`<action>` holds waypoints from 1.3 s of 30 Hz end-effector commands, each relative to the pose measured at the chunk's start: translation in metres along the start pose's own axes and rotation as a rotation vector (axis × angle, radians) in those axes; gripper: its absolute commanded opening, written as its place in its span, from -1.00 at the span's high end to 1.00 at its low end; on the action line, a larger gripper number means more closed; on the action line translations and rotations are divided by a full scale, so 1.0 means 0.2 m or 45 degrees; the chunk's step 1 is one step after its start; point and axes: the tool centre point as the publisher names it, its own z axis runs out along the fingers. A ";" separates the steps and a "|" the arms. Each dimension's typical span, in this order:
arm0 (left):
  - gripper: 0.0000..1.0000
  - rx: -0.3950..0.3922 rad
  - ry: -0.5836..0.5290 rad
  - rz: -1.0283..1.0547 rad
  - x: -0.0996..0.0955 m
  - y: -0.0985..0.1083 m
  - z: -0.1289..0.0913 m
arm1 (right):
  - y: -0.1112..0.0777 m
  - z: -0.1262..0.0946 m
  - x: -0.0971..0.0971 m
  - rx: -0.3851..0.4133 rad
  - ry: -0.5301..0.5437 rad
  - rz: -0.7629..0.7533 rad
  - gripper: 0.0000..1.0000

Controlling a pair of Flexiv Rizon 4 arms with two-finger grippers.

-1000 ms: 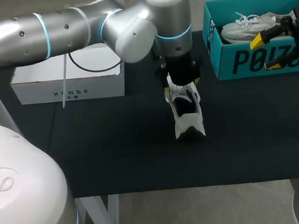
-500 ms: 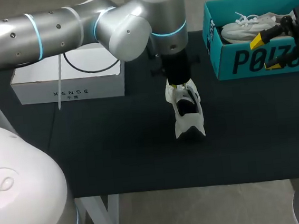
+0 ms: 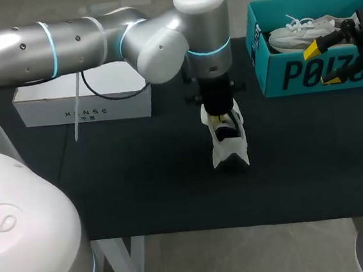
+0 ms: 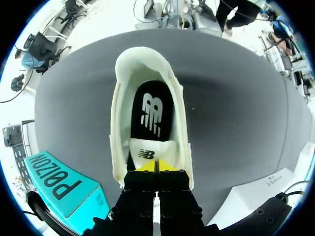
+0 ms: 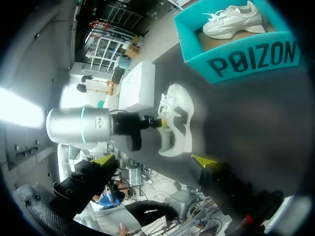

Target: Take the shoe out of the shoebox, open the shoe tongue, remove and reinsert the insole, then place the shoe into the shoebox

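Hiding most of its own fingers in the head view, the left gripper point(image 4: 156, 166) was pinched shut on the tongue point(image 4: 147, 151) of a white shoe point(image 3: 229, 145), with the black insole point(image 4: 151, 110) just ahead of them. The right gripper point(image 5: 154, 160) (partly cut off in the head view) gaped wide and empty. Two shoes were counted, the second shoe point(image 3: 303, 33) lying in the teal shoebox point(image 3: 304, 73). One white box point(image 3: 81, 100) sat on the black table point(image 3: 140, 178).

White box point(image 3: 81, 97) at back left of black table point(image 3: 142, 191).
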 end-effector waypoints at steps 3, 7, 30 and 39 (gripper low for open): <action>1.00 -0.046 -0.076 -0.041 -0.02 0.05 -0.12 | 0.00 0.00 0.00 0.000 -0.002 0.001 -1.00; 1.00 -0.059 -0.109 -0.068 -0.04 0.09 -0.13 | 0.00 0.00 0.00 0.000 -0.002 0.001 -1.00; 1.00 0.020 -0.043 -0.271 0.08 -0.03 -0.28 | 0.00 0.00 0.00 0.000 -0.002 0.001 -1.00; 1.00 -0.024 -0.082 -0.559 0.04 -0.14 -0.28 | 0.00 0.00 0.00 0.000 -0.002 0.001 -1.00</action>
